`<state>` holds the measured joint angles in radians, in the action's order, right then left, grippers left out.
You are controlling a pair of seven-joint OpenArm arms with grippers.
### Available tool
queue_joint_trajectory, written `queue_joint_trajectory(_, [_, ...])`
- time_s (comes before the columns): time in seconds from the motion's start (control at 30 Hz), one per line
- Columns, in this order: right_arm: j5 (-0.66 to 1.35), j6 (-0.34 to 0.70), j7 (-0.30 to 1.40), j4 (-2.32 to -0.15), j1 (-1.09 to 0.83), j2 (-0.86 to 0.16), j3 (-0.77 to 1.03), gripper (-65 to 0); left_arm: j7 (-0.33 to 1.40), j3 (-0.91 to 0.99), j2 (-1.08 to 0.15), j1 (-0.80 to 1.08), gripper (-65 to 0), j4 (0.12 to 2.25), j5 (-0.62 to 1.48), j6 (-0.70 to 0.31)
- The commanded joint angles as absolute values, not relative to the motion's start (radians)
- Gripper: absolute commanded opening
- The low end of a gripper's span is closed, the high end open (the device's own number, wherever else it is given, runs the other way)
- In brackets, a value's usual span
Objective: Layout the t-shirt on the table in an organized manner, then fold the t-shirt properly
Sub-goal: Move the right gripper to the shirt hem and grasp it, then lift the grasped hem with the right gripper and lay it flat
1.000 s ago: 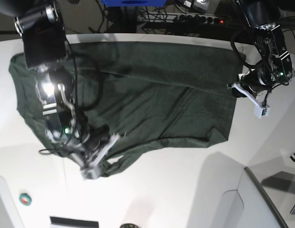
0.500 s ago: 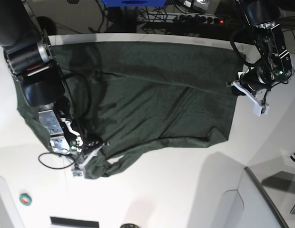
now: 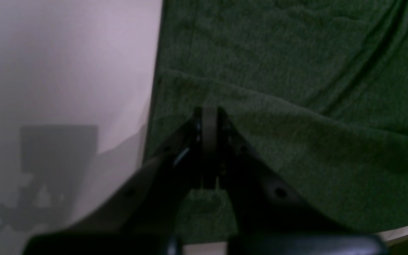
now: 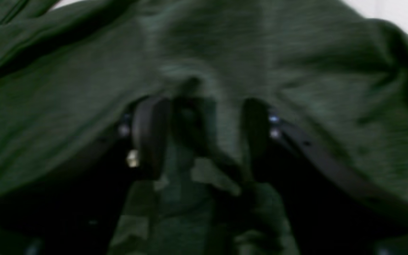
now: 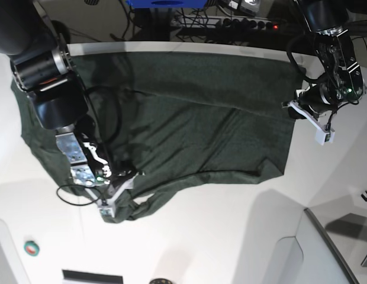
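A: Where's the shirt (image 5: 189,118) rn?

B: Spread on the table (image 5: 231,236), covering most of the far half. Dark green, plain knit, no print. Far edge runs fairly straight along the table's back rim; near edge is uneven, w/ a bunched, twisted bit at the near corner by the right gripper (image 5: 115,192).

A: Flat?

B: Mostly. Long diagonal creases across the middle, a few soft ridges. In the left wrist view the side hem lies straight against the white top.

A: Grippers?

B: Left gripper (image 3: 209,117): jaws pressed together, tips at the shirt's side edge; can't tell if any cloth is pinched. Right one: jaws spread apart in the wrist view, w/ rumpled fabric lying between the fingers (image 4: 151,134) and around them. Pic's blurry, so can't say if the pads touch the cloth.
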<state>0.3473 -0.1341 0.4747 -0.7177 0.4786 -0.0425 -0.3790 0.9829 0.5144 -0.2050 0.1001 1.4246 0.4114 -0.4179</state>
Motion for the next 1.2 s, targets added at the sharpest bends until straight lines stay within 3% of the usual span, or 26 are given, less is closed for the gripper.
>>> queue_joint_trajectory(0.0, [0.344,-0.134,0.464,-0.734,0.512,-0.045,-0.38,-28.8,0.969,0.518,-0.222,0.091,-65.0,1.438,0.42,-0.42])
queue_joint_trajectory(0.23, [0.344,-0.134,0.461,-0.731,0.51,-0.047,-0.377,-30.5,0.969,0.518,-0.222,0.082,-65.0,1.368,0.42,-0.42])
queue_joint_trajectory(0.3, [0.344,-0.133,0.461,-0.73,0.51,-0.051,-0.377,-38.4,0.946,0.518,-0.222,0.087,-65.0,1.366,0.42,-0.42])
queue_joint_trajectory(0.4, [0.344,-0.133,0.463,-0.728,0.51,-0.053,-0.375,-56.1,0.911,0.518,-0.222,0.093,-65.0,1.362,0.42,-0.42])
queue_joint_trajectory(0.6, [0.344,-0.133,0.466,-0.746,0.51,-0.054,-0.374,-64.5,0.909,0.518,-0.222,0.093,-65.0,1.372,0.424,-0.42])
queue_joint_trajectory(1.17, [0.346,-0.136,0.697,-1.242,0.335,-0.048,-0.372,-65.0,0.915,0.518,-0.223,0.09,-65.0,1.477,0.426,-0.42])
